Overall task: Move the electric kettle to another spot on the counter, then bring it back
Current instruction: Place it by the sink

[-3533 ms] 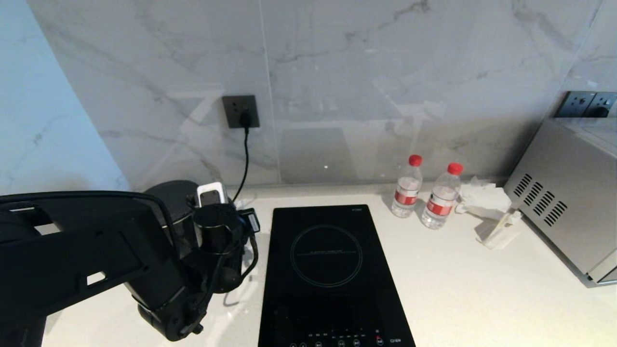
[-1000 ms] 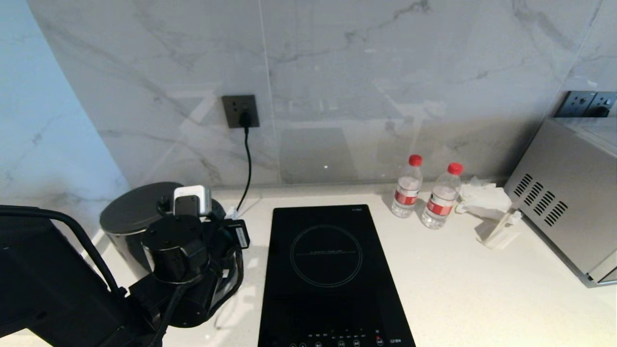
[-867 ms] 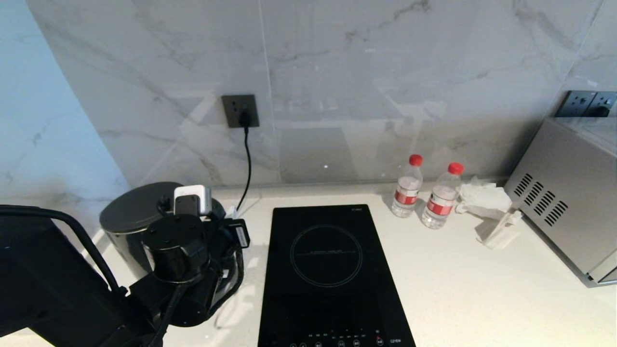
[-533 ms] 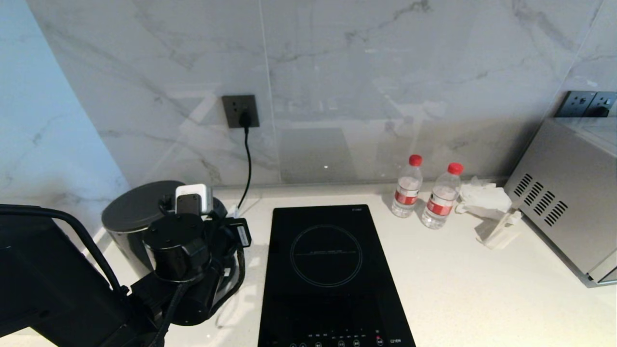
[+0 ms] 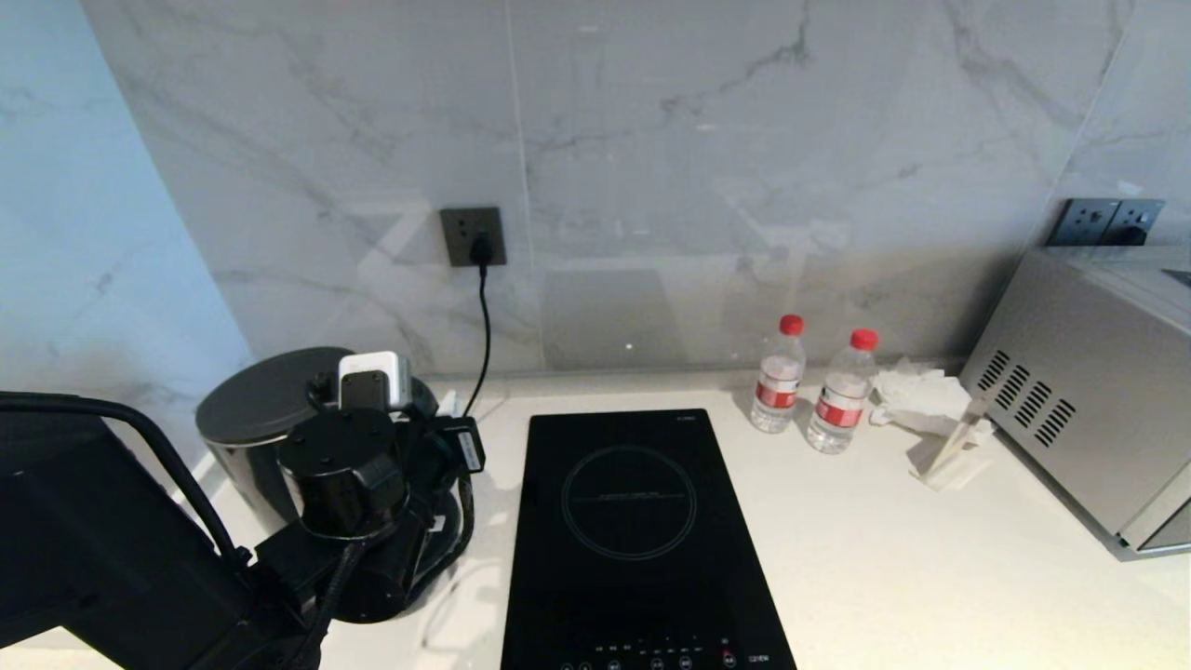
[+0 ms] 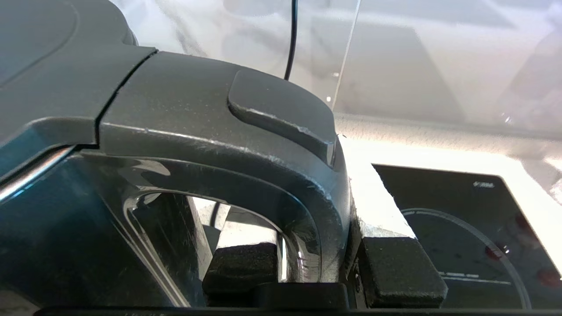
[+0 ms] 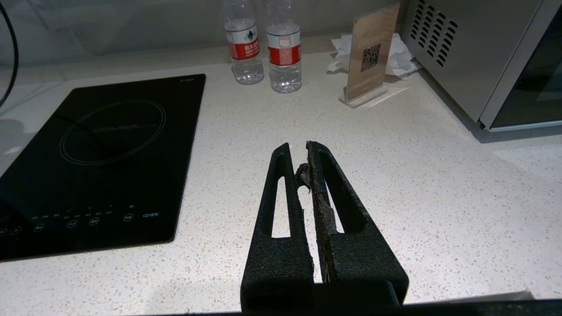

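The glossy black electric kettle point(image 5: 265, 405) with its flat dark-grey lid is at the far left of the white speckled counter point(image 5: 884, 558), left of the hob. My left arm reaches in over it from the left edge and hides its lower body, so I cannot tell whether it rests on the counter. In the left wrist view my left gripper point(image 6: 320, 267) is shut on the kettle's thick looped handle point(image 6: 263, 175), one pad inside the loop and one outside. My right gripper point(image 7: 298, 151) hangs shut and empty over bare counter point(image 7: 417, 184) to the right of the hob.
A black glass hob point(image 5: 633, 521) is set into the counter beside the kettle. A corded wall socket point(image 5: 475, 237) is behind it. Two water bottles point(image 5: 777, 377), crumpled tissue point(image 5: 916, 395), a card stand point(image 5: 949, 456) and a steel appliance point(image 5: 1089, 391) fill the back right.
Since the earliest frame my left gripper has carried the kettle leftward, away from the hob. In the last half second the camera moved and shifted the background in the picture; the grip is unchanged.
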Controlling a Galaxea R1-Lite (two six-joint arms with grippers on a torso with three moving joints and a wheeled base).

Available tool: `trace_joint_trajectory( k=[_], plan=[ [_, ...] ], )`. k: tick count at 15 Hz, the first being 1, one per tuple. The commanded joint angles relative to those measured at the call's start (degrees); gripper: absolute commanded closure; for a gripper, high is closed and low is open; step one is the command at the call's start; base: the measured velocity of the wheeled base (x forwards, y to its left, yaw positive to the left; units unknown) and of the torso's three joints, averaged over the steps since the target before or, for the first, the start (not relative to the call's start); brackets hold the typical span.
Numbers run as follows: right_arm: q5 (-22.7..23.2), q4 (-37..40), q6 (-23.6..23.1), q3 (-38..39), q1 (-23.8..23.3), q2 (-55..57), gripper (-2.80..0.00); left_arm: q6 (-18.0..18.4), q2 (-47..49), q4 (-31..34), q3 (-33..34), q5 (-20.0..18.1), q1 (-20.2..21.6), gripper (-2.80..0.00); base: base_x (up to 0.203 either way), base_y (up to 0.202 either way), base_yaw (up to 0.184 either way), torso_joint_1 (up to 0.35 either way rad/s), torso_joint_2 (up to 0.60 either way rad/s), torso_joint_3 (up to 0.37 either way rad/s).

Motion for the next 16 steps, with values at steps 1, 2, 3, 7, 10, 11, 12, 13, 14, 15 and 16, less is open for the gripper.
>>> trace_joint_trajectory(
  k=[1, 2, 3, 7, 10, 11, 12, 13, 14, 15, 16],
  plan=[
    [0.0, 0.0, 0.0, 0.0, 0.0, 0.0, 0.0, 0.0, 0.2, -0.5, 0.0, 0.2, 0.0, 0.0, 0.0, 0.0, 0.0, 0.001, 0.0, 0.199],
    [0.0, 0.0, 0.0, 0.0, 0.0, 0.0, 0.0, 0.0, 0.2, -0.5, 0.1, 0.2, 0.0, 0.0, 0.0, 0.0, 0.0, -0.005, 0.01, 0.201],
    [0.0, 0.0, 0.0, 0.0, 0.1, 0.0, 0.0, 0.0, 0.2, -0.5, 0.3, 0.2, 0.0, 0.0, 0.0, 0.0, 0.0, 0.001, 0.02, 0.201],
    [0.0, 0.0, 0.0, 0.0, 0.0, 0.0, 0.0, 0.1, 0.2, -0.5, 0.3, 0.0, -0.1, 0.0, 0.0, 0.0, 0.0, -0.002, 0.0, 0.085],
    [0.0, 0.0, 0.0, 0.0, 0.0, 0.0, 0.0, 0.1, 0.2, -0.5, 0.2, 0.1, -0.1, 0.0, 0.0, 0.0, 0.0, 0.0, 0.0, 0.0],
    [0.0, 0.0, 0.0, 0.0, 0.0, 0.0, 0.0, 0.1, 0.2, -0.5, 0.2, 0.1, -0.1, 0.0, 0.0, 0.0, 0.0, 0.0, 0.0, 0.0],
    [0.0, 0.0, 0.0, 0.0, 0.0, 0.0, 0.0, 0.1, 0.1, -0.5, 0.1, 0.1, -0.1, 0.0, 0.0, 0.0, 0.0, 0.099, -0.24, -0.117],
    [0.0, 0.0, 0.0, 0.0, 0.0, 0.0, 0.0, 0.1, 0.1, -0.5, 0.2, 0.1, -0.1, 0.0, 0.0, 0.0, 0.0, 0.093, -0.22, -0.111],
    [0.0, 0.0, 0.0, 0.0, 0.0, 0.0, 0.0, 0.2, 0.1, -0.5, 0.2, 0.1, 0.0, 0.0, 0.0, 0.0, 0.0, 0.09, -0.21, -0.109],
    [0.0, 0.0, 0.0, 0.0, 0.0, 0.0, 0.0, 0.2, 0.1, -0.5, 0.1, 0.1, 0.0, 0.0, 0.0, 0.0, 0.0, 0.077, -0.17, -0.093],
    [0.0, 0.0, 0.0, 0.0, 0.1, 0.0, 0.0, 0.2, 0.2, -0.5, 0.1, 0.1, -0.1, 0.0, 0.0, 0.0, 0.0, 0.09, -0.19, -0.101]
  ],
)
